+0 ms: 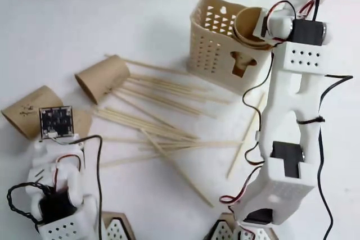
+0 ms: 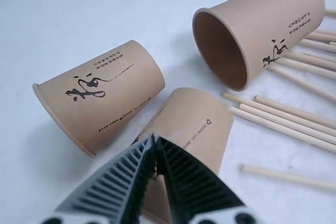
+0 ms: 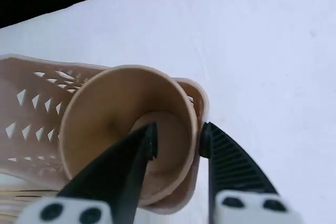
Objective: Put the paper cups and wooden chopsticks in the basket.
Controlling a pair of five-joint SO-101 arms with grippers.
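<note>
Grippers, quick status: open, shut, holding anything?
Left gripper: closed, empty, in front of the tipped cup.
Right gripper: partly open, not gripping, one finger inside the cup in the basket.

White arms (image 1: 292, 111), black servos (image 1: 308, 31), black cables (image 1: 320, 161); end effector (image 2: 156, 140) apparently ribbed

Chopsticks (image 1: 157, 116) lie between the basket (image 1: 211, 43) and fallen cups (image 1: 104, 77).

High camera looks down; close right wrist camera shares basket (image 1: 208, 49).
</note>
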